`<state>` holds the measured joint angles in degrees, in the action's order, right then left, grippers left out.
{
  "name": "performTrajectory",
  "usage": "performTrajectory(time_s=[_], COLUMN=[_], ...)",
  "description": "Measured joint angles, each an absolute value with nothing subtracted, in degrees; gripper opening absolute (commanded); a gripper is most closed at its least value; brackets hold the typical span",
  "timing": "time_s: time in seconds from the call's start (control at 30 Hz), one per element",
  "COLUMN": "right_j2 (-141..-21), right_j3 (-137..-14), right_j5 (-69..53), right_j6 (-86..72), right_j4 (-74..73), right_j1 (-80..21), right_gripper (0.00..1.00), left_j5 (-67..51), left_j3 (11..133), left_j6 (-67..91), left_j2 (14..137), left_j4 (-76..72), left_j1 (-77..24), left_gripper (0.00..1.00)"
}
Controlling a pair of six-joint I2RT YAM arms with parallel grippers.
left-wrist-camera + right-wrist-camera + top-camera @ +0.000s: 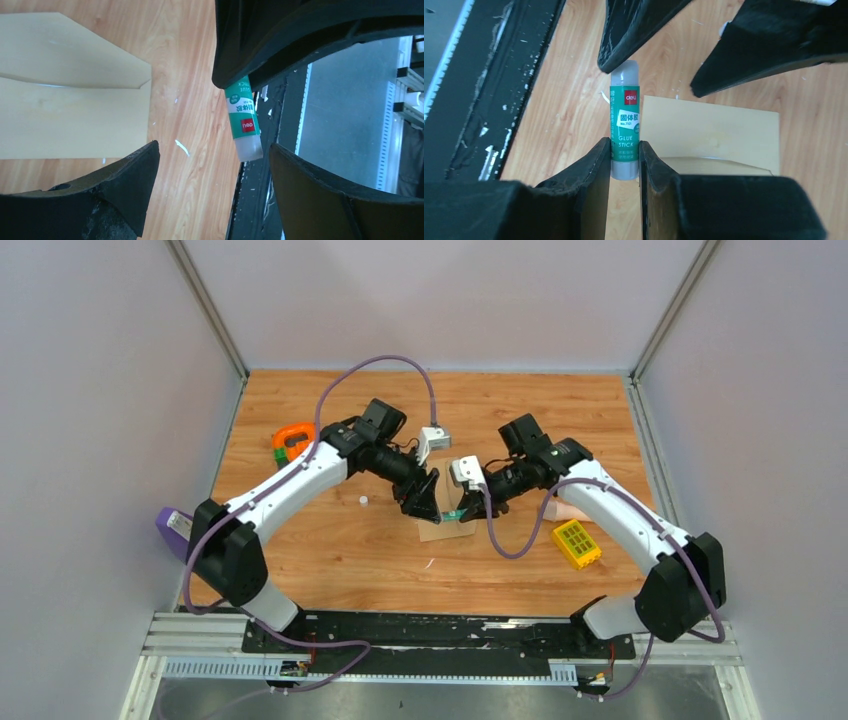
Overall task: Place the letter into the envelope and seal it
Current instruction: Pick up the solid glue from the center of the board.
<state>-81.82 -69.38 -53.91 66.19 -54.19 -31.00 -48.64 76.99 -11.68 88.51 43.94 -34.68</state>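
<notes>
The tan envelope [443,528] lies flat mid-table under both grippers, its pointed flap [65,55] open beside the body [65,125]. The letter is hidden from every view. My right gripper [624,145] is shut on the lower end of a green glue stick [624,125], which it holds above the envelope [719,125]. The stick's clear capped end [248,147] points toward my left gripper [212,150]. That gripper stands open, its two black fingers [624,35] spread either side of the cap without touching it.
An orange-and-green object [291,441] lies at the back left and a yellow block [576,544] at the right. A purple object [170,527] sits at the left edge. A small white piece [363,501] lies left of the envelope. Grey walls enclose the table.
</notes>
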Motion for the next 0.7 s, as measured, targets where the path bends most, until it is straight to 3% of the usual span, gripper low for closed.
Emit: performTrajectory(time_s=[0.4, 0.7], right_j2=[-78.4, -78.4], right_j3=[-64.7, -64.3], right_j5=[-42.5, -37.1], right_j6=[64.1, 63.4], right_j4=[-46.5, -44.4], right_j1=[-35.8, -39.4], right_gripper=[0.0, 0.0], left_j5=[-50.7, -50.8], left_j3=[76.8, 76.8], left_j6=[-9.0, -8.9], left_j2=[94.7, 95.6], left_j4=[43.7, 43.5], left_j1=[-35.2, -36.4], left_gripper=[0.78, 0.61])
